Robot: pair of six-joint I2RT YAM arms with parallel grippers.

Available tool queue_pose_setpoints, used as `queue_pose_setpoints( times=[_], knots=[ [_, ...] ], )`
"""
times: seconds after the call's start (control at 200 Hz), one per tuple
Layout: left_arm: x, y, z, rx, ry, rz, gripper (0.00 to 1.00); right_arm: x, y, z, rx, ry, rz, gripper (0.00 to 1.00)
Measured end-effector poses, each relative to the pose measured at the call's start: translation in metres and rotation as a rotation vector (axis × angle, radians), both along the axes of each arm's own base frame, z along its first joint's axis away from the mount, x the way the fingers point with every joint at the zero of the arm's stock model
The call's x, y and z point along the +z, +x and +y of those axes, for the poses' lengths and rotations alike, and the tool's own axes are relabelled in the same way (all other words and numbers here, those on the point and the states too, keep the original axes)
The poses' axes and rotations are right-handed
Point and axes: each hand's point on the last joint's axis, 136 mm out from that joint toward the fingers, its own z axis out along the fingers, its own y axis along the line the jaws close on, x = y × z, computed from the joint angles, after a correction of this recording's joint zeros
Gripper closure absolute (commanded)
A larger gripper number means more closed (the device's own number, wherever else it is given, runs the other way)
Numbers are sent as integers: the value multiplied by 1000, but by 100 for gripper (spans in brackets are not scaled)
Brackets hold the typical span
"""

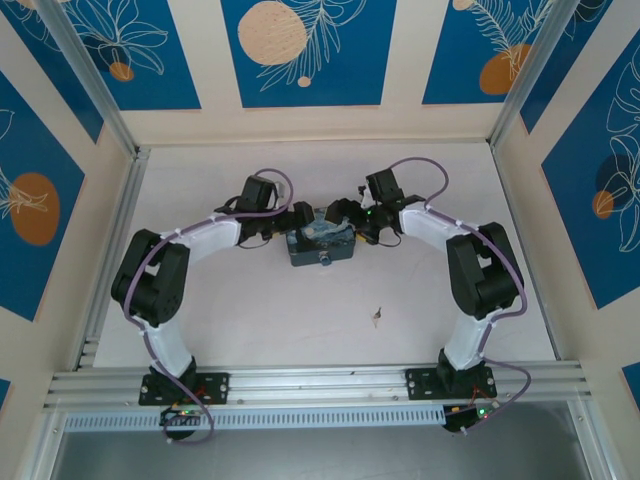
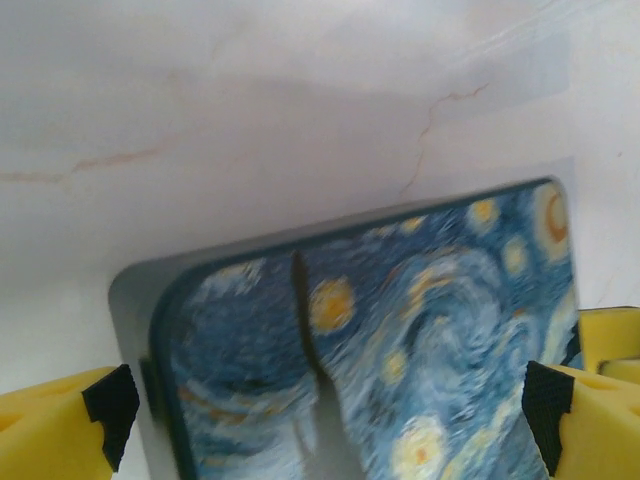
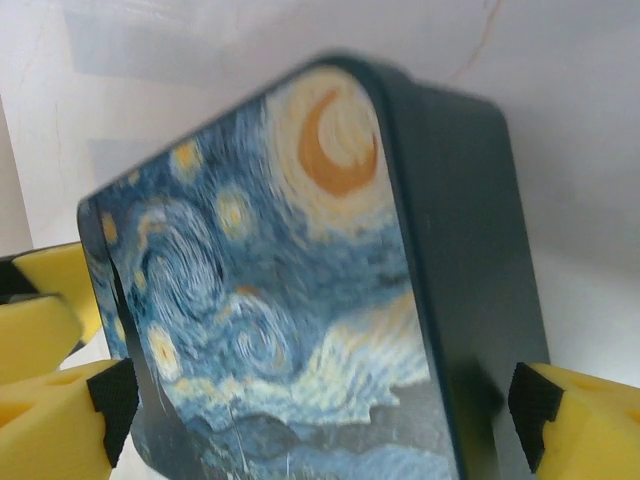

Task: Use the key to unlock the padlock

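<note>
Yellow fingers (image 2: 40,420) of the left gripper (image 2: 325,405) stand wide apart around one end of the box (image 2: 420,330). The right gripper (image 3: 322,410) is spread just as wide around the other end, and neither clamps anything. A tiny grey sliver on the table (image 1: 250,330), well apart from both, looks like the key (image 1: 377,315). A small knob on the box's near side may be the padlock (image 1: 325,258), though it is too small to tell. Better to steady the box with one gripper and send the other for the key, pinching it flat. The box is shut, contents hidden.
</note>
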Motion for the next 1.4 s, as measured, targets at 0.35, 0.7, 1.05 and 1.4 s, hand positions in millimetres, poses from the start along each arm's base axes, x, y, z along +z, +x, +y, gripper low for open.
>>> queue_pose_setpoints(
  times=[0.35, 0.7, 1.05, 1.4],
  knots=[
    [-12, -40, -3, -8, -30, 39, 0, 7, -43, 8, 5, 30, 14, 3],
    [-4, -51, -4, 2, -45, 18, 0, 17, -47, 7, -33, 43, 6, 2],
    [2, -61, 0, 27, -15, -17, 0, 24, -53, -14, -105, -44, -12, 1],
    [68, -76, 39, 139, -2, -180, 0, 41, -114, -67, -141, -169, 1, 21]
  ],
)
